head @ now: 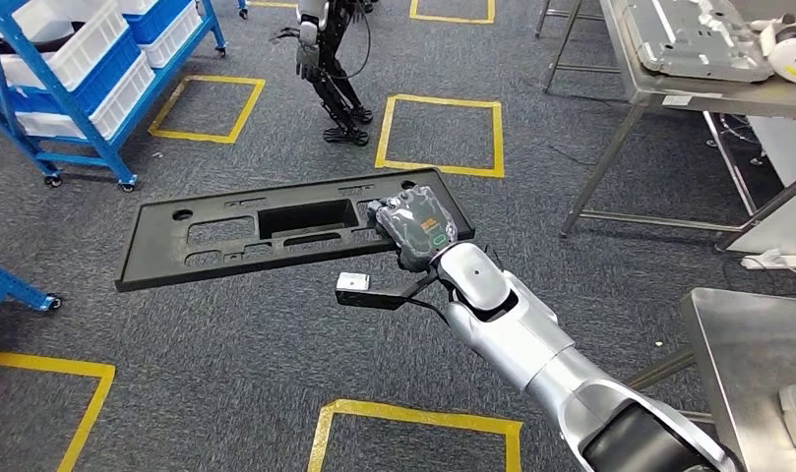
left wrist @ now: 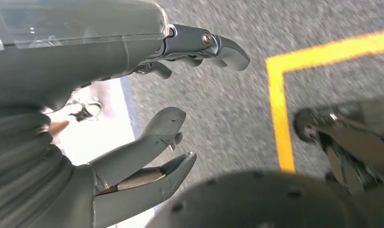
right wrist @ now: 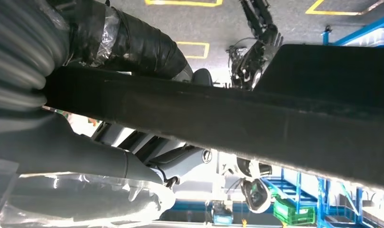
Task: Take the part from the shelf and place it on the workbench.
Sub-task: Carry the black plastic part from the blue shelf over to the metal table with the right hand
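At the middle of the head view the right hand (head: 413, 228) grips the right end of the long black part (head: 275, 231), fingers clamped round its edge, holding it level above the grey carpet (head: 226, 354). The left hand (left wrist: 133, 123) hangs with fingers apart and nothing in them. Farther off, another humanoid robot (head: 330, 69) stands at top centre, a blue shelf (head: 69, 79) with white bins at upper left, and a steel workbench (head: 669, 69) at upper right.

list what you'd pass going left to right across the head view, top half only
blue shelf → yellow floor square → other robot's legs → second yellow square → steel workbench
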`<state>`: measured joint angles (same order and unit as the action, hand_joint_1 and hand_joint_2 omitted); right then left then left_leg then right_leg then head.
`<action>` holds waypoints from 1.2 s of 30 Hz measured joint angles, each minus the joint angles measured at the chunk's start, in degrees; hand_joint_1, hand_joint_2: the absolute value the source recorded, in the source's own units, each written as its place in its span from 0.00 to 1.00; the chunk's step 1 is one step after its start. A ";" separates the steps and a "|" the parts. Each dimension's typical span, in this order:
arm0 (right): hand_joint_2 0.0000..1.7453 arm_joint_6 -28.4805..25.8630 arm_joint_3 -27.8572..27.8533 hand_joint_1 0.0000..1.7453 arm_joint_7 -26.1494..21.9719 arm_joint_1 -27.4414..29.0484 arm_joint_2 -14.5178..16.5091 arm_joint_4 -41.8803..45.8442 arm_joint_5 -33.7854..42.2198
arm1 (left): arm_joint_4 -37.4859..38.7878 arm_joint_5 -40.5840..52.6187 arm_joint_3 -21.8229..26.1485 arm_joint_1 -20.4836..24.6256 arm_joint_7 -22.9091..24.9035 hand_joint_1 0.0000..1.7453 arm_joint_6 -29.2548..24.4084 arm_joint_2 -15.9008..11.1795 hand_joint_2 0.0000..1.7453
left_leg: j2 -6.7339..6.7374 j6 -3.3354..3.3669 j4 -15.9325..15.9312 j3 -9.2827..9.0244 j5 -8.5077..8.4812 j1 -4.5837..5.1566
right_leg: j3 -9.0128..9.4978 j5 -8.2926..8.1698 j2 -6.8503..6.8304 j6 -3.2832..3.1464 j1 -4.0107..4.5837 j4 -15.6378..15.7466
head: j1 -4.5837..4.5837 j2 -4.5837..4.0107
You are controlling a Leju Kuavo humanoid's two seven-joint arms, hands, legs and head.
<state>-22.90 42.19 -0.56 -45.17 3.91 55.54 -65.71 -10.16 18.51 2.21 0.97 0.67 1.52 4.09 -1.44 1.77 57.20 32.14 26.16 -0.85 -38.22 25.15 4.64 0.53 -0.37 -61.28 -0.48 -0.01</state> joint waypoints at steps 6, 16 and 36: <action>1.00 -0.15 0.01 0.96 0.01 -0.04 -0.06 -0.66 -0.02 | 0.00 0.08 0.07 -0.31 -0.03 0.00 -0.04 -0.01 1.00 | 4.45 0.30 -0.33 0.01 -0.07 0.18 | -5.08 4.33 -4.62 1.02 -0.66 -11.38 | 0.00 -0.01; 1.00 -0.12 0.01 0.96 0.16 -0.34 -0.05 -0.81 -0.08 | 0.00 0.11 0.52 0.06 -0.13 0.00 -0.05 0.02 1.00 | 4.82 -2.36 4.99 1.27 4.45 0.08 | 2.45 -0.76 -5.42 -1.78 -0.16 2.82 | 0.06 -0.02; 1.00 0.06 0.03 0.96 0.75 -0.60 -0.02 -1.10 -2.56 | 0.00 0.87 0.89 -0.31 -0.17 0.00 -0.43 0.02 1.00 | 3.60 0.28 0.47 0.74 0.12 0.05 | -5.98 5.67 -4.41 0.79 -0.39 -13.41 | -0.33 -0.02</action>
<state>-22.83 42.23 0.19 -45.77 3.88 54.45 -68.27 -10.16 19.39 3.10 0.66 0.50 1.09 4.11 2.16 2.05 57.67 32.87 26.29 -0.80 -44.20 30.82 0.23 1.32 -0.76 -74.69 -0.81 -0.02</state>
